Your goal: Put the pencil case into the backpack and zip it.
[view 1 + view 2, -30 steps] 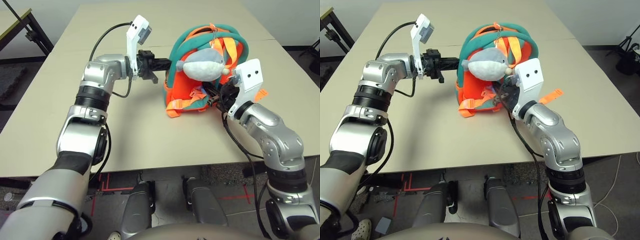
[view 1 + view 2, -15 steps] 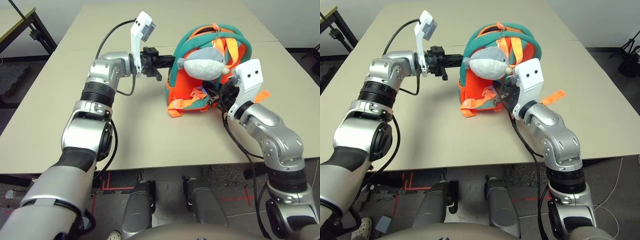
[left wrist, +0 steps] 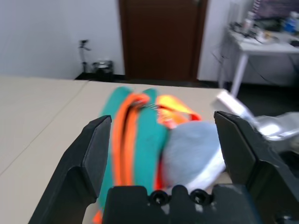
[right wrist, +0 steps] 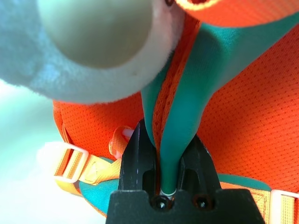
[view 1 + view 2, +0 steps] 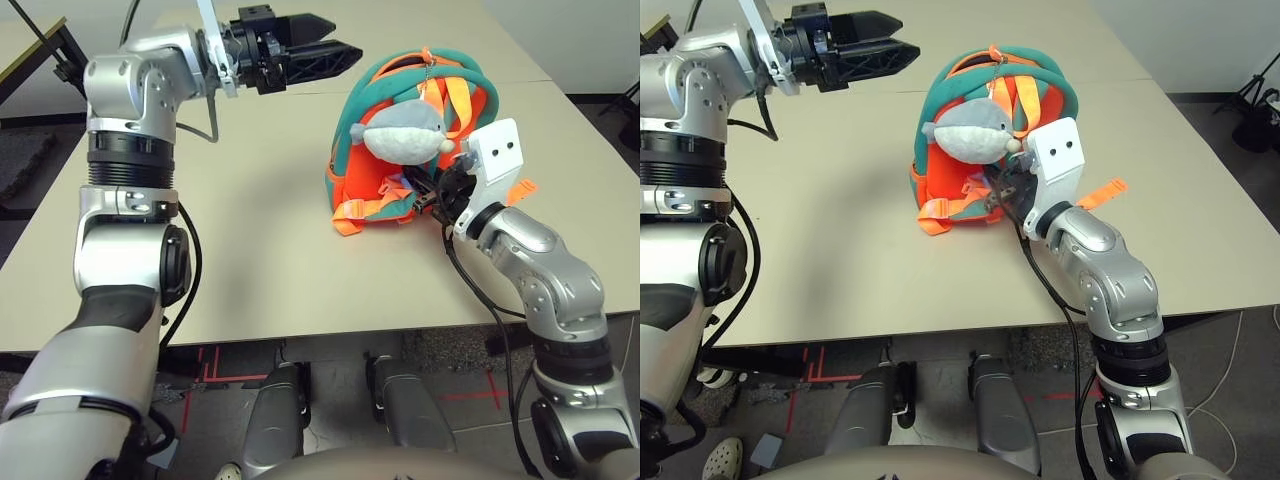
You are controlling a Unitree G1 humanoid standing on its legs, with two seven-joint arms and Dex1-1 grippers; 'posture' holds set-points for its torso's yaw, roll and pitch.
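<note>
Presently my right gripper (image 4: 161, 184) pinches a teal strap of the backpack (image 5: 400, 150), steadying it mid-table toward the right edge. My left gripper (image 5: 335, 47), fingers spread and empty, hangs high over the far-left table (image 5: 250, 230); ample room there. Pencil case not visible, presumably inside.

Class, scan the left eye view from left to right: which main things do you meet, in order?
Left gripper raised above the table → plush shark charm hanging on the orange backpack → right gripper, clamped on a teal strap.
</note>
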